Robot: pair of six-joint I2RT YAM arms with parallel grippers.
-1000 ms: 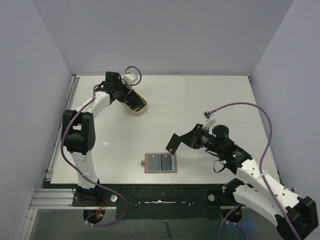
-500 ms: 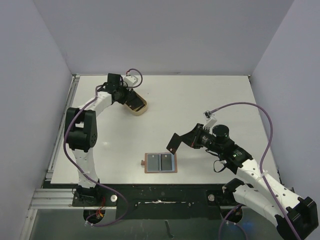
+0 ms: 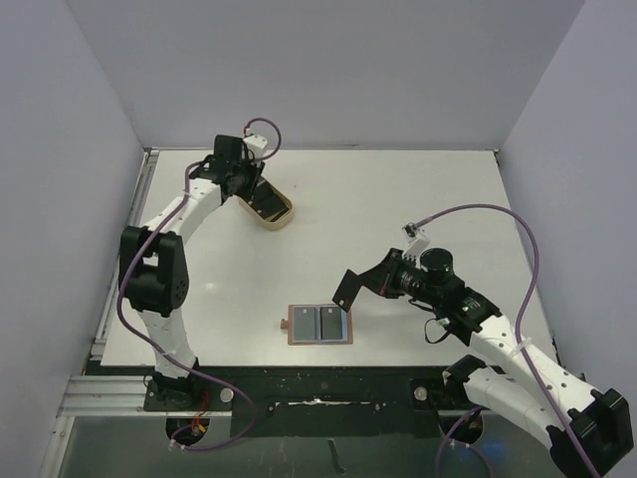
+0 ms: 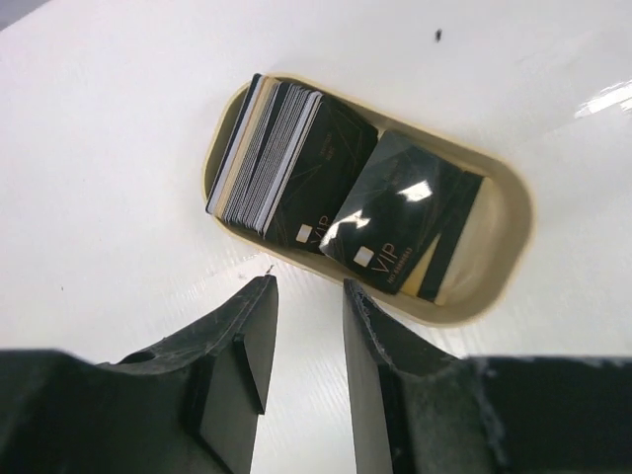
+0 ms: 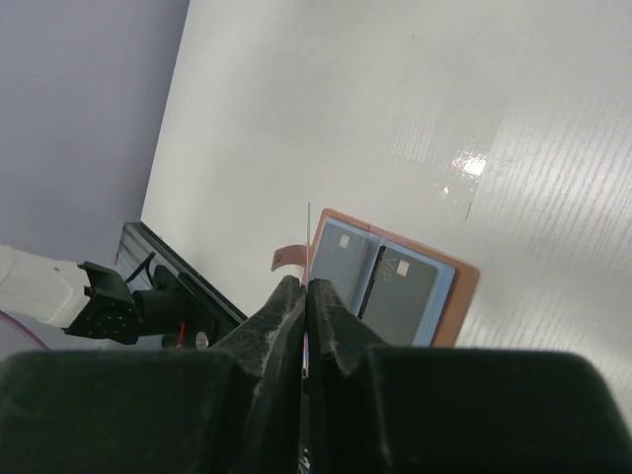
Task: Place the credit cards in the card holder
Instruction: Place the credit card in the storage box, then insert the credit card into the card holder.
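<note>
Hovering with the left pincer over the far left part of the white surface, close to the rim of the tan oval tray. Holding its two fingers apart, with nothing between them, only bare surface showing in the gap. Finding most of the credit cards inside that tray: a thick stack standing on edge and leaning at one end, and two dark cards marked VIP lying overlapped beside the stack.

Pinching one thin dark card in the right pincer, both fingers pressed together on it, the card sticking out past the tips. Holding this card tilted in the air, over the far right corner of the card holder; not appearing to touch it in the top view, and showing only as a thin line in the wrist view.

Lying open and flat near the front edge of the surface, between the two arm bases: the brown card holder, its small tab pointing to the left. Showing two grey rectangles side by side inside, each with a small pale square; not being able to tell whether these are cards or only pockets.
</note>
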